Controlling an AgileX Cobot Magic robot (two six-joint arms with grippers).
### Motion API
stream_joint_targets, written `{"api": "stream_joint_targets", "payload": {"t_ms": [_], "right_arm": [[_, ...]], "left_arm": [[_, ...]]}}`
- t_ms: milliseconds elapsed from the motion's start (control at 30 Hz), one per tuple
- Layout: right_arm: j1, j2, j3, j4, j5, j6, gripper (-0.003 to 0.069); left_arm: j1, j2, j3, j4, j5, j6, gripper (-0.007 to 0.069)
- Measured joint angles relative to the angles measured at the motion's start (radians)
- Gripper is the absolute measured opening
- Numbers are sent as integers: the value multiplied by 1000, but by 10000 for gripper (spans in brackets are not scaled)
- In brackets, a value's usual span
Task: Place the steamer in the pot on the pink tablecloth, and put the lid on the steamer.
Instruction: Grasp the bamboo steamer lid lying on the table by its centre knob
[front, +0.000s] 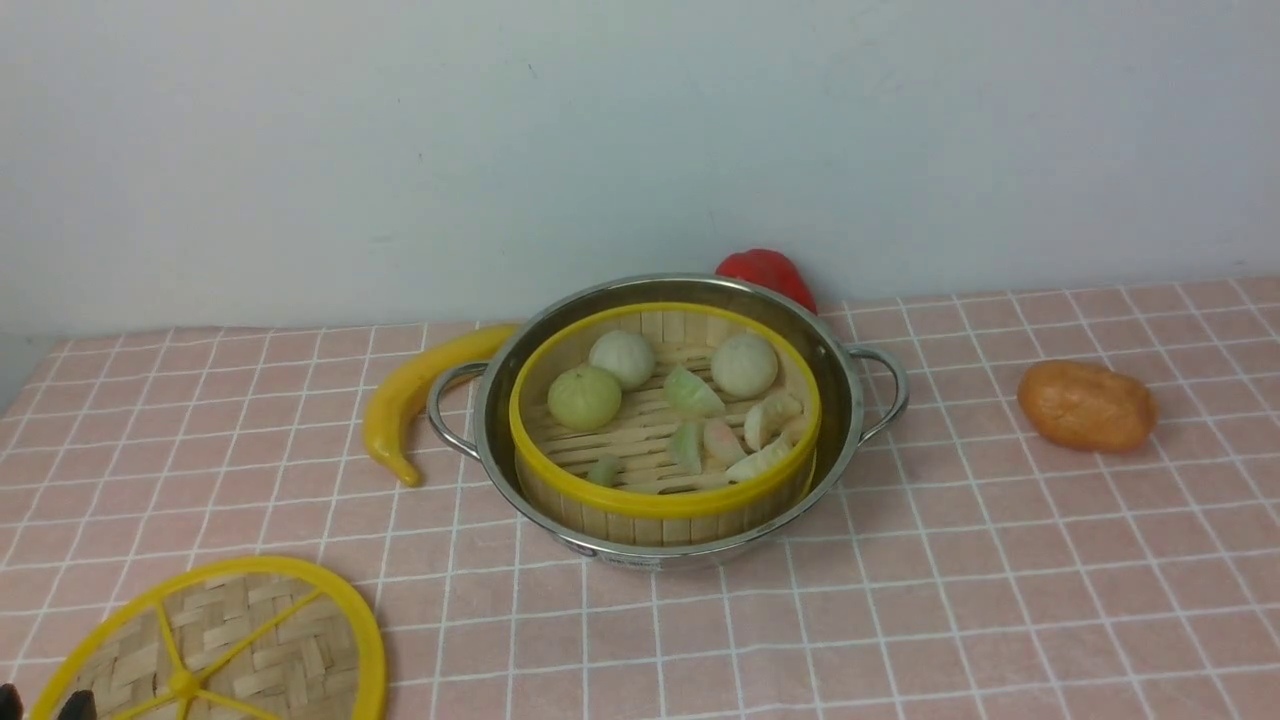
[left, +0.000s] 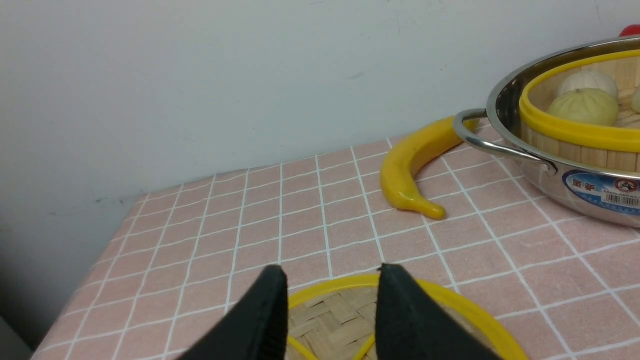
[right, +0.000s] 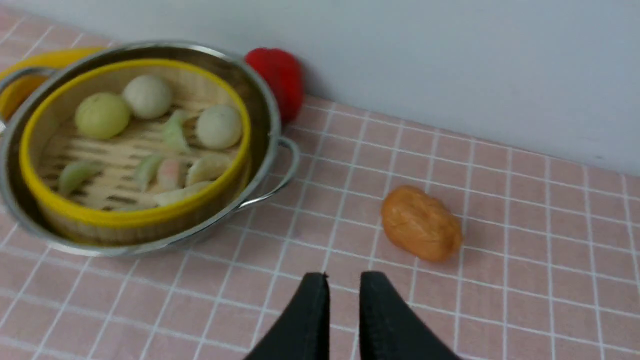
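Covering the work area, the pink tablecloth with a white grid carries everything. On it, upright, sits the wide, shiny stainless-steel pot with looped wire handles; placing the steamer looks done, since the round bamboo-slat basket with a yellow rim rests inside the pot. Left to do: the lid. The flat woven-bamboo disc with a thick yellow rim lies on the cloth at near left, well apart from the pot. Roughly half complete, by my judgement.

Steamer: round, open-topped, looks level, slightly narrower than the pot, rim standing proud of the slatted floor. Inside, pale and greenish buns, then smaller dumpling-like pieces. Lid: yellow spokes meeting at a small centre knob, pale weave between.

Left gripper: fingers wide apart, lid beyond them, no grip seen. Right gripper: narrower gap, nothing between the fingertips.
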Motion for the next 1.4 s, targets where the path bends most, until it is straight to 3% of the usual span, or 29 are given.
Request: {"api": "stream_joint_targets", "payload": {"t_ms": [233,367,700,900,1400], "right_arm": [[-265,-295,379,2,-334,46,178],[-331,-453,547,2,-440,50,197],[-342,-745,835,-10,-570,50,227],[-342,-760,953,-10,-597,50,237],[-342,-760,991,12,-584,51,240]], "left_arm": [[0,0,0,0,0,0,244],[0,0,0,0,0,0,244],[0,0,0,0,0,0,244],[0,0,0,0,0,0,244],[0,0,0,0,0,0,244]]}}
